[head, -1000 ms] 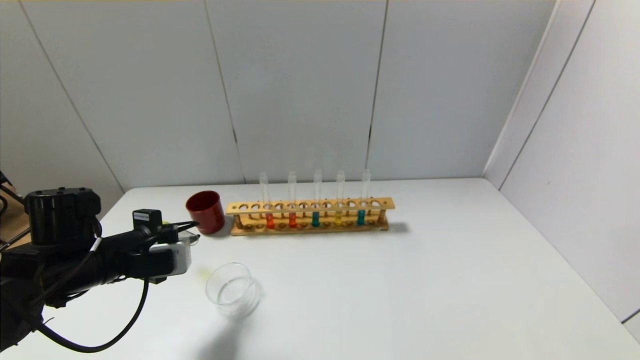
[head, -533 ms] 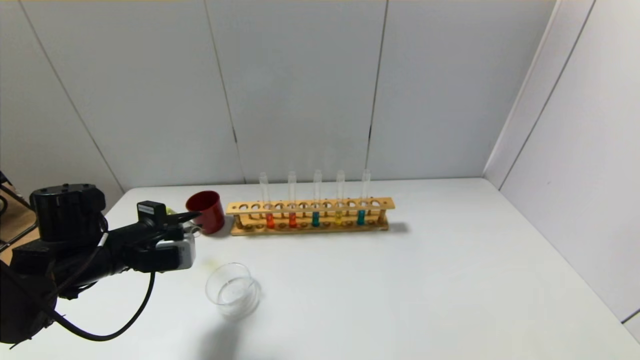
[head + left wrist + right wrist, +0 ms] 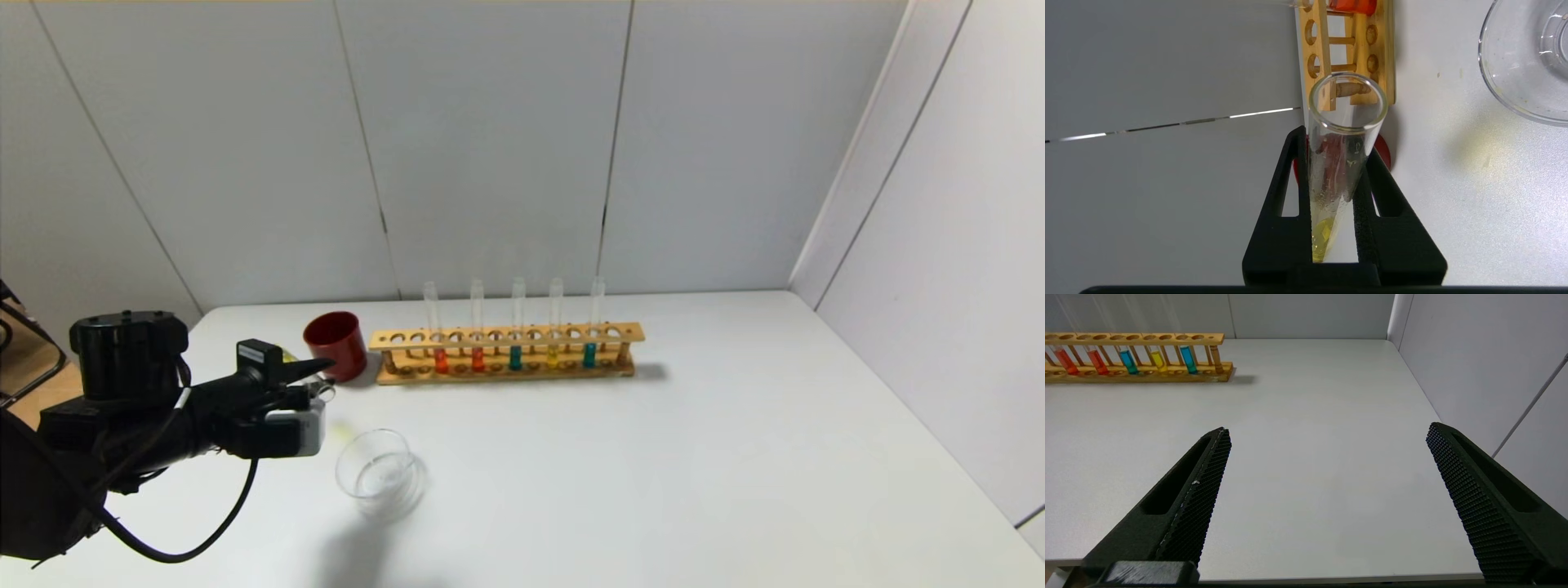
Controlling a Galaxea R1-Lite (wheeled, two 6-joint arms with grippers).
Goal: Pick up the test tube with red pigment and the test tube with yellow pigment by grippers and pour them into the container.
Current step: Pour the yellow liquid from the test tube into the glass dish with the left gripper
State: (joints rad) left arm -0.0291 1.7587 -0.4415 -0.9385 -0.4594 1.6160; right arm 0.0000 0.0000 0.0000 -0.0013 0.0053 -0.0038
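Left gripper (image 3: 314, 377): over the table's left part, between red cup (image 3: 335, 345) and dish (image 3: 380, 474); clamped on yellow tube (image 3: 1340, 163). Shifted rightward and a little toward the rack since a second ago, now nearer the dish; arm base also further right in the head view.

Yellow tube: held between the black fingers (image 3: 1372, 204), lying near level, open mouth pointing rightward and toward the dish side. Small pool of yellow liquid at the closed end, droplets along the inner wall. Mouth not over the dish.

Dish: on the table, just right of the gripper, nearer the robot than the rack. Same spot as before. Holds clear contents; faint yellow specks on its wall in the left wrist view.

Rack (image 3: 506, 353): wooden, at the back of the table, unmoved. Five tubes upright: two red tubes (image 3: 441, 359), teal, paler yellow, teal.

Red cup: just left of the rack, unmoved.

Faint yellowish smear (image 3: 1478, 147) on the table between gripper and dish.

Right gripper (image 3: 1327, 490): idle over the table's near right edge, fingers spread wide, holding nothing.
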